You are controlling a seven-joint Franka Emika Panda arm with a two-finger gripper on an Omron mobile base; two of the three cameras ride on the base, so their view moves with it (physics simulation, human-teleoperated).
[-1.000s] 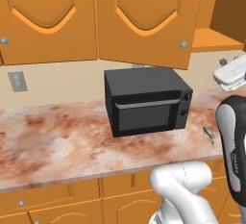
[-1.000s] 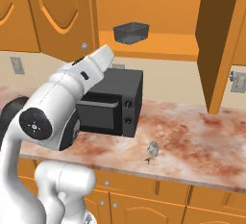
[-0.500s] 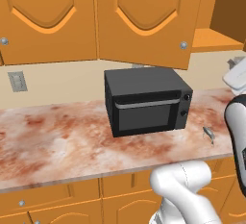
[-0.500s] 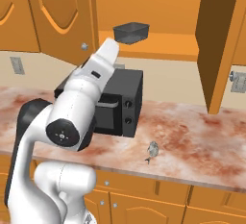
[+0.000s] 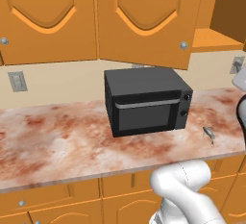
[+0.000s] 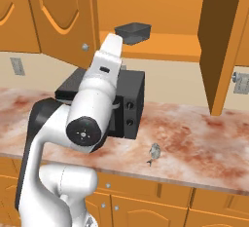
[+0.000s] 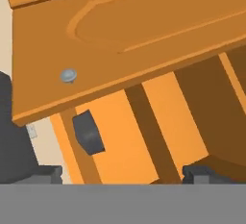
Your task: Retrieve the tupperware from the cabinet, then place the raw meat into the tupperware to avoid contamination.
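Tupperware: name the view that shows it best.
Right base view: the tupperware sits whole on the open cabinet shelf. The hand view shows it as a small dark block, seen at a tilt.

Pretty clearly a home kitchen, rendered rather than real. Orange-brown wall cabinets (image 5: 139, 21) with arched raised panels and small silver knobs hang over a reddish marbled stone counter (image 5: 57, 141), with matching drawer fronts (image 6: 146, 192) below. A black microwave (image 5: 146, 100) sits on the counter and a wall outlet (image 5: 17, 81) is on the beige backsplash. Past the fingers, one cabinet stands open, a small grey tupperware (image 6: 132, 32) on its shelf.
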